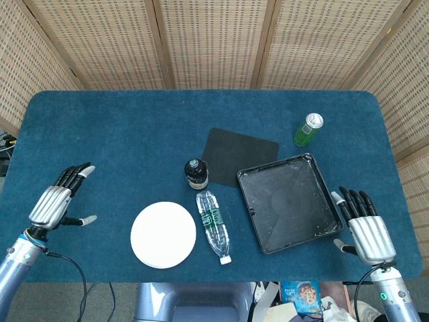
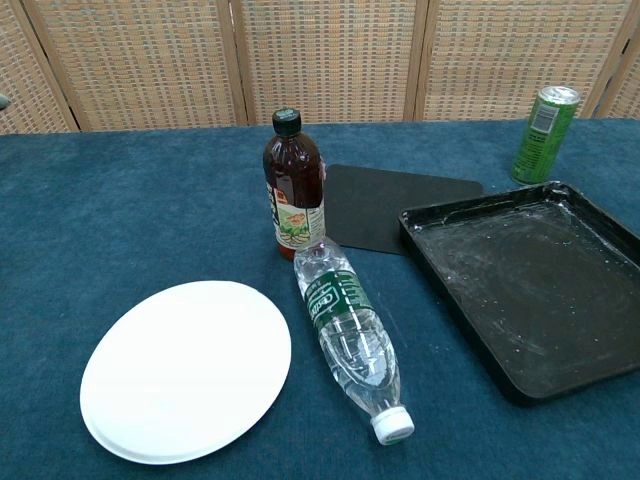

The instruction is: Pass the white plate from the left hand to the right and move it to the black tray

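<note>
The white plate (image 1: pixel 163 235) (image 2: pixel 186 368) lies flat on the blue table, near the front edge, left of a lying water bottle. My left hand (image 1: pixel 55 200) hovers well to the plate's left, fingers spread, holding nothing. The black tray (image 1: pixel 289 202) (image 2: pixel 535 285) sits right of centre with nothing in it. My right hand (image 1: pixel 365 229) is open beside the tray's right edge, near the table's front corner. Only a left fingertip shows in the chest view, at its left edge.
A clear plastic bottle (image 1: pixel 213 225) (image 2: pixel 351 335) lies between plate and tray. A dark glass bottle (image 1: pixel 196 173) (image 2: pixel 293 183) stands behind it, beside a black mat (image 1: pixel 239 152). A green can (image 1: pixel 308 129) (image 2: pixel 543 121) stands behind the tray.
</note>
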You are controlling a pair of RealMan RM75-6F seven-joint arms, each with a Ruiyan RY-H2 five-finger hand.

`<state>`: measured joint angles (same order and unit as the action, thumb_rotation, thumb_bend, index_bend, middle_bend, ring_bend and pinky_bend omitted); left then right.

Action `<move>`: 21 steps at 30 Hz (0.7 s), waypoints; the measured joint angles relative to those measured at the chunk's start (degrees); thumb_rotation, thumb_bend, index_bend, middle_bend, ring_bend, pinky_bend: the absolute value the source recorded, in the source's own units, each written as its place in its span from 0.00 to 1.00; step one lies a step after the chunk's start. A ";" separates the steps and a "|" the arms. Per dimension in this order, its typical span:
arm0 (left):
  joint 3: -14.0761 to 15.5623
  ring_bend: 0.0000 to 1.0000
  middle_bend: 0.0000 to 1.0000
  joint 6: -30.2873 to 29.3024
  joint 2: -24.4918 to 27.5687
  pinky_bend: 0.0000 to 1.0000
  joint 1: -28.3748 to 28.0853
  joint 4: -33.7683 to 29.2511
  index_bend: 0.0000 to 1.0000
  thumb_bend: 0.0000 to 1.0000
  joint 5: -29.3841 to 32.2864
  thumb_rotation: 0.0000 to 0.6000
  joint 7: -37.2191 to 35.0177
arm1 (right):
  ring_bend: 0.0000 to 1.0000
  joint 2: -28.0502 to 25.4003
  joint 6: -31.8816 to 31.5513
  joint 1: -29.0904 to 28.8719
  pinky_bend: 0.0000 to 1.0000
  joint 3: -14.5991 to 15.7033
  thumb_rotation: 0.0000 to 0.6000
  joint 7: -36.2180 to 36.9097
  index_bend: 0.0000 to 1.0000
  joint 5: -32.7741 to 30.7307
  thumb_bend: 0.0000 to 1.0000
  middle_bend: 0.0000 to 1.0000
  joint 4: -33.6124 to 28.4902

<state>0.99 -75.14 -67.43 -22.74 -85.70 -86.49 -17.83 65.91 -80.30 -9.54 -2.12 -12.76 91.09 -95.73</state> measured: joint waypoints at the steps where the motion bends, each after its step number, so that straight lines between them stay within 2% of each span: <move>1: -0.44 0.00 0.00 -0.77 0.40 0.00 0.55 -0.37 0.00 0.00 0.74 1.00 0.76 | 0.00 0.00 0.18 -0.42 0.00 0.31 1.00 0.73 0.00 1.39 0.00 0.00 0.43; 7: -2.76 0.00 0.00 -4.86 3.07 0.00 3.49 -2.76 0.00 0.00 3.74 1.00 2.88 | 0.00 0.04 1.62 -5.84 0.00 2.97 1.00 9.23 0.00 15.03 0.00 0.00 4.39; 12: -4.07 0.00 0.00 -6.63 4.40 0.00 4.73 -3.66 0.00 0.00 4.66 1.00 2.75 | 0.00 0.60 5.32 -14.55 0.00 4.70 1.00 15.91 0.00 25.32 0.00 0.00 6.32; 17: -4.81 0.00 0.00 -6.85 5.12 0.00 5.19 -4.08 0.00 0.00 4.93 1.00 2.75 | 0.00 2.47 12.26 -22.01 0.00 4.76 1.00 17.75 0.01 28.69 0.00 0.00 5.50; 21: -5.41 0.00 0.00 -6.59 5.25 0.00 5.25 -4.07 0.00 0.00 5.36 1.00 2.59 | 0.00 6.10 19.50 -27.85 0.00 4.04 1.00 18.43 0.03 29.64 0.00 0.00 3.95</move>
<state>-4.42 -81.73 -62.17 -17.48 -89.77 -81.13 -15.24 72.02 -60.79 -37.39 1.92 5.67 120.73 -91.79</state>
